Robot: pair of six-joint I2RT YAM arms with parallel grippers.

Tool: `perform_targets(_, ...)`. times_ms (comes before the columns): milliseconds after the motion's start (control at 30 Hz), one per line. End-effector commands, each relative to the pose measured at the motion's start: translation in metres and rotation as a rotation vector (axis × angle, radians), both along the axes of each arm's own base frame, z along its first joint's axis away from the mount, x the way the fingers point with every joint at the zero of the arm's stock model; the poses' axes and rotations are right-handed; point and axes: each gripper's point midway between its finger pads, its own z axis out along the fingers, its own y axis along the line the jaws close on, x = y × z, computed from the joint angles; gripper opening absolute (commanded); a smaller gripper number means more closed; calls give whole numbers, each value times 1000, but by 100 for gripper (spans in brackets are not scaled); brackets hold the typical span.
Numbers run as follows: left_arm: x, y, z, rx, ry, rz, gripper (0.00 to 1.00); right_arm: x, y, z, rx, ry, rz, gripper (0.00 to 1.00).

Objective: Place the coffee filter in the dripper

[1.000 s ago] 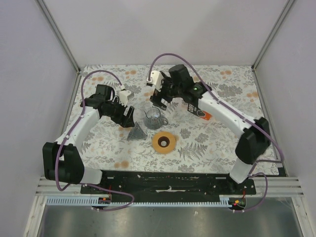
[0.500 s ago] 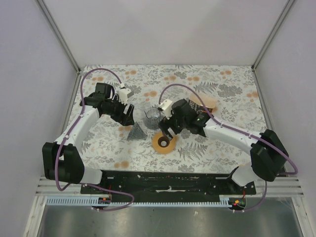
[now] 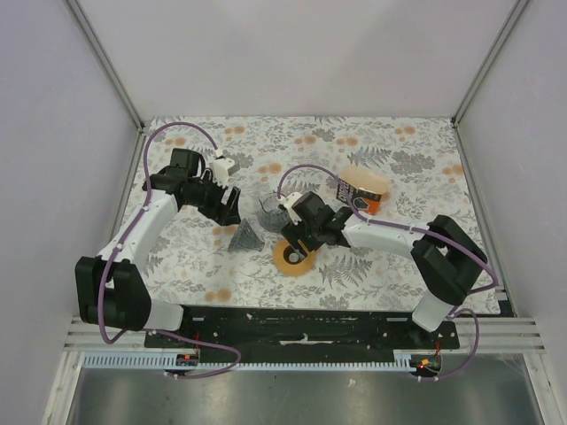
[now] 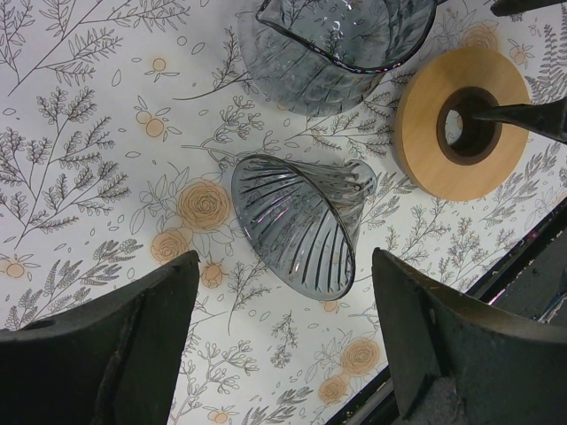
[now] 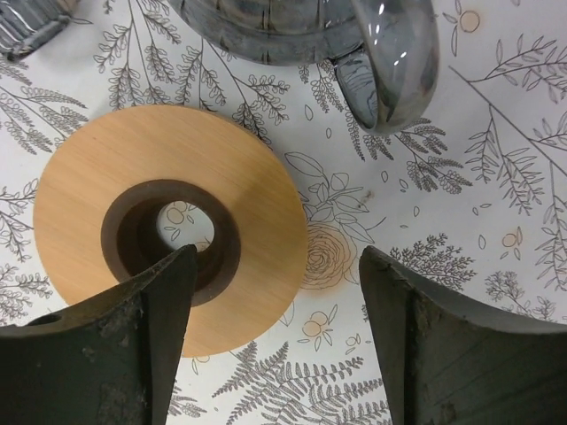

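The dripper's holder is a flat orange-tan ring with a dark inner hole, lying on the flowered cloth near the middle. My right gripper [image 3: 298, 239] hangs low over it, open. In the right wrist view one finger [image 5: 133, 336] reaches the holder's [image 5: 257, 221] centre hole and the other stands past its rim, with nothing pinched. My left gripper [image 3: 228, 210] is open to the left, above the dripper, a grey ribbed glass cone [image 4: 301, 221] that lies on its side. The coffee filters stick out of the packet at the back right.
A clear glass handled cup [image 3: 273, 209] stands just behind the dripper's holder, close to the right gripper. The grey cone [image 3: 246, 237] lies left of the holder. An orange-and-tan printed packet [image 3: 360, 192] lies at the back right. Cage posts and walls ring the cloth.
The right arm has swung from the back, near the packet, forward and down onto the dripper's holder, and its jaws have narrowed slightly. The left arm has stayed where it was.
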Motion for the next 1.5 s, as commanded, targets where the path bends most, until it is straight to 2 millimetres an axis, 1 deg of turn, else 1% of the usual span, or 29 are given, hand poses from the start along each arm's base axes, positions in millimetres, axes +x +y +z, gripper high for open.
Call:
perform_targets(0,3,-1,11,-15,-34,13,84,11,7,-1,-6,-16,-9,75)
perform_targets(100,3,-1,12,-14,-40,14,84,4,10,-9,-1,20,10,63)
perform_targets(200,2,-2,13,-16,-38,6,84,0,12,-9,17,32,35,54)
perform_targets(233,2,-2,13,-15,-38,7,84,1,13,-8,18,28,39,49)
perform_targets(300,3,-1,12,-14,-34,12,84,-6,16,-9,34,55,76,41)
perform_targets(367,2,0,12,-11,-35,14,84,-11,18,-7,42,70,115,28)
perform_targets(433,3,0,14,-12,-39,17,84,-15,18,-3,36,64,168,8)
perform_targets(467,3,0,13,-11,-37,16,84,-16,17,0,33,57,181,0)
perform_targets(567,3,0,12,-8,-35,18,84,-17,9,11,12,25,212,0)
perform_targets(633,3,1,13,-5,-39,21,84,-19,9,27,22,7,245,0)
perform_targets(733,3,2,12,-2,-39,22,84,-25,15,66,83,-32,317,0)
perform_targets(800,4,3,12,3,-39,28,84,-24,21,93,117,-68,347,0)
perform_targets(867,5,4,10,11,-41,39,84,-10,24,119,101,-126,349,0)
perform_targets(900,5,5,10,14,-40,45,84,-3,23,128,73,-152,342,0)
perform_targets(967,5,8,9,22,-41,53,84,22,27,150,25,-224,317,0)
perform_targets(1000,5,8,10,25,-47,56,84,32,31,154,5,-246,319,0)
perform_targets(1033,5,10,9,29,-47,62,84,46,33,160,-30,-276,302,0)
perform_targets(1100,5,13,10,41,-55,73,83,64,43,167,-57,-292,316,0)
perform_targets(1200,6,21,10,55,-64,96,83,89,54,171,-72,-292,325,0)
perform_targets(1233,7,23,9,63,-65,105,83,97,61,173,-74,-294,335,0)
perform_targets(1267,7,25,8,70,-67,113,83,105,64,171,-86,-292,342,0)
perform_targets(1333,9,28,7,83,-74,128,83,115,68,170,-110,-296,352,0)
perform_targets(1400,10,29,7,83,-74,131,83,126,68,167,-132,-301,347,0)
perform_targets(1467,9,27,7,76,-75,125,83,131,70,165,-141,-306,354,0)
